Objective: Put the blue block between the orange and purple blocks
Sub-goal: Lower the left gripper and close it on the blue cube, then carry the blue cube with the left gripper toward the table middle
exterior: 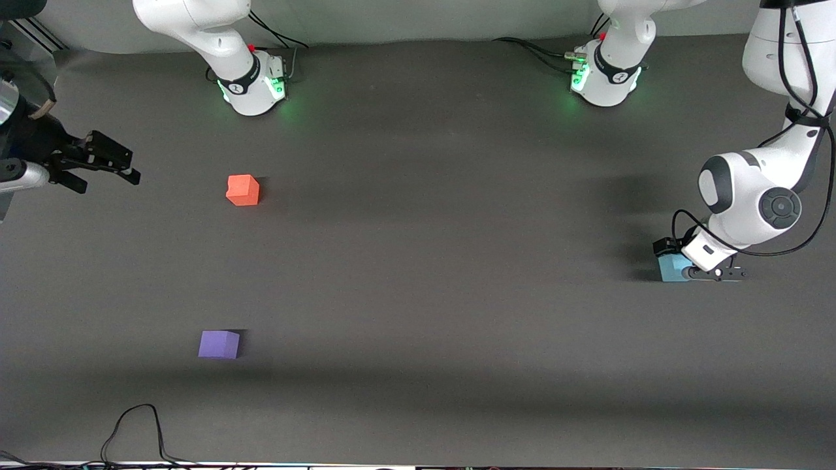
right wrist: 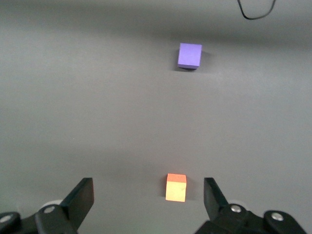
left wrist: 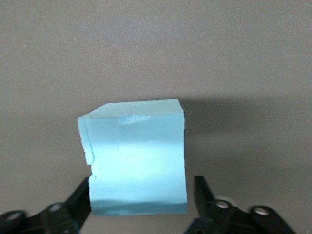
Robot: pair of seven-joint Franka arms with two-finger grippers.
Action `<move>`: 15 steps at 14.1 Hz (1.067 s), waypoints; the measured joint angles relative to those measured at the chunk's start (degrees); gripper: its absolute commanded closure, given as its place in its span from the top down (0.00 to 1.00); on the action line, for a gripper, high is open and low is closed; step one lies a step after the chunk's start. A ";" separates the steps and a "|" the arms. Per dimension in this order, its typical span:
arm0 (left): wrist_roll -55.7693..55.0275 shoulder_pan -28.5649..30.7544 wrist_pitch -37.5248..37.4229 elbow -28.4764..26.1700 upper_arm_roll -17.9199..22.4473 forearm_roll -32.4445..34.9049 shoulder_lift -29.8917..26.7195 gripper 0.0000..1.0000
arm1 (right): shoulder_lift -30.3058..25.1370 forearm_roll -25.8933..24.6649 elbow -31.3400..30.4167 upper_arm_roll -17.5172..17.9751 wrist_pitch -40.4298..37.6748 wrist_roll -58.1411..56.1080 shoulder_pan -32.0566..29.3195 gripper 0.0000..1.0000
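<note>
The blue block (exterior: 670, 267) sits on the table at the left arm's end. My left gripper (exterior: 682, 269) is down at it and open. In the left wrist view the block (left wrist: 136, 156) lies between the fingers of the left gripper (left wrist: 142, 195): one finger is at its side and a small gap shows at the other. The orange block (exterior: 243, 190) and the purple block (exterior: 219, 344) sit toward the right arm's end, the purple one nearer the front camera. My right gripper (exterior: 125, 166) waits open and empty, above the table beside the orange block (right wrist: 176, 187). The purple block (right wrist: 189, 55) also shows there.
The two arm bases (exterior: 251, 81) (exterior: 604, 75) stand along the table's back edge. A black cable (exterior: 140, 431) loops onto the table at the edge nearest the front camera, close to the purple block. The table is dark grey.
</note>
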 measured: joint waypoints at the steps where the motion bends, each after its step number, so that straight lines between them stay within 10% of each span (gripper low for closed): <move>1: -0.01 0.01 -0.01 0.00 0.00 0.00 0.00 0.51 | 0.23 0.00 0.02 0.08 0.00 0.00 0.12 1.00; 8: -0.09 0.10 -2.44 2.26 0.01 0.00 -0.16 0.51 | 4.67 0.00 2.02 -0.02 0.25 0.00 -0.01 1.00; 15: -5.61 -3.60 -29.39 17.06 -2.81 -1.28 -8.51 0.51 | 9.20 0.00 2.25 -0.05 3.25 0.00 0.08 1.00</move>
